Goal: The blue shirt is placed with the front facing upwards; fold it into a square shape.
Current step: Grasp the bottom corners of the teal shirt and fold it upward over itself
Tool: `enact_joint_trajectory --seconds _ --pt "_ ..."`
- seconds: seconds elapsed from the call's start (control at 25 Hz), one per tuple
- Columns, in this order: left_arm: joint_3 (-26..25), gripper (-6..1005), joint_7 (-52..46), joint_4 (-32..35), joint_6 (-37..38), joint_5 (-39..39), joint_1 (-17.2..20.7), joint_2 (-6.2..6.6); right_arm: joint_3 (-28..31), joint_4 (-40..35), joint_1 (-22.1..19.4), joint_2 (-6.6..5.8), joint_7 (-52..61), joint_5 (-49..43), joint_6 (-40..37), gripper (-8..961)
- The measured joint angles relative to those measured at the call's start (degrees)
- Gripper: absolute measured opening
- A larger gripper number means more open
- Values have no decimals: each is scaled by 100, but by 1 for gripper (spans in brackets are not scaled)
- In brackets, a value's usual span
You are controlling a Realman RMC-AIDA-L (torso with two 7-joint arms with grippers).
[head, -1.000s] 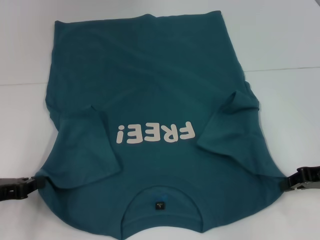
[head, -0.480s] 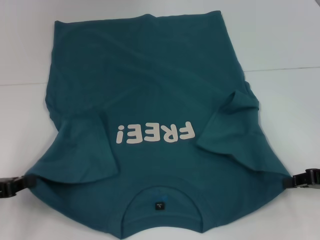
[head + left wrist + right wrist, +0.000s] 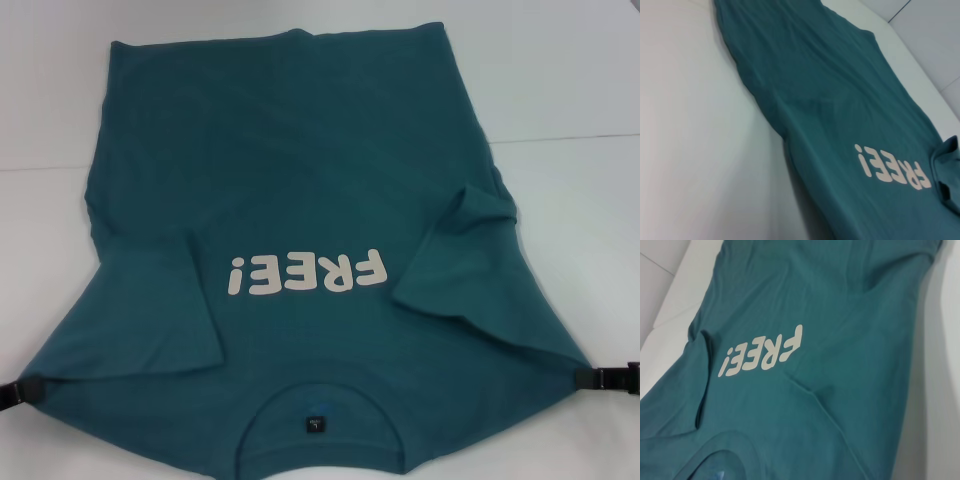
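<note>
Here, head view: blue shirt (image 3: 300, 230) flat on white table (image 3: 560, 80), lettering up, collar nearest robot, both sleeves folded onto chest, likely narrowing body toward square; left gripper (image 3: 18, 392) low at left shoulder corner, right gripper (image 3: 612, 378) low at right shoulder corner; grip on cloth cannot tell

Left wrist view: shirt side edge, lettering; no fingers shown

Right wrist view: collar, folded sleeve crease; no fingers shown

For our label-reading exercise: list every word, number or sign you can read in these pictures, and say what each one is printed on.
"FREE!" in cream letters on the chest of the blue shirt; seen upside down from the head view.
Small black tag inside the collar: a faint mark, too small to read.
No other text is visible.
</note>
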Motion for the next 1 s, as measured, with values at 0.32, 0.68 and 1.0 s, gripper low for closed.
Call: enact_joint_trajectory --seconds 0.32,0.68,1.0 --pt "-140 -1 20 74 497 0 164 -3 532 51 -383 49 -774 25 -352 35" --pt "-184 -1 61 84 1037 -17 366 -55 1208 50 -834 28 -1577 28 -887 34" --pt "-473 -1 258 23 1335 -54 547 -104 1330 -12 -1105 -101 -1692 0 -1164 34"
